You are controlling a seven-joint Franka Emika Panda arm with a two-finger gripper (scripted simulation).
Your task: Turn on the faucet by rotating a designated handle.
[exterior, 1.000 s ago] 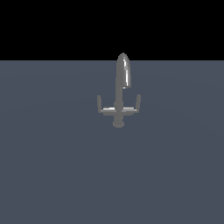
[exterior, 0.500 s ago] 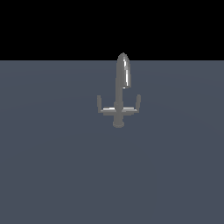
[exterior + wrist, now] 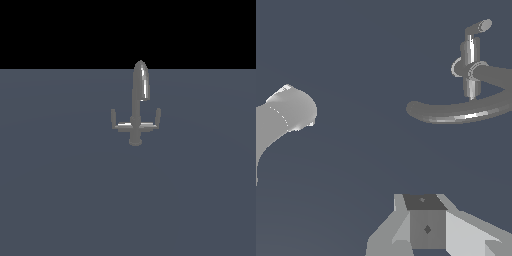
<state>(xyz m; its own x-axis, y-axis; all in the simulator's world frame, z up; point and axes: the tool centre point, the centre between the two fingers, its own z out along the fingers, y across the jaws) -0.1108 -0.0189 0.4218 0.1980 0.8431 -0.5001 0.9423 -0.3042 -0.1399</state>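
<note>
- Faucet [image 3: 135,116] stands upright on the flat grey surface [image 3: 60,200], slightly right of centre in the exterior view, spout arched tall and narrow.
- Handle [image 3: 119,122] forms the crossbar's arm on the exterior view's left, tip upturned; nothing touches it.
- Wrist view: the faucet [image 3: 466,95] lies apart from the gripper [image 3: 427,227]; only a few blocky grey parts of the gripper show.
- Jaw opening: cannot tell. Nothing seen held.
</note>
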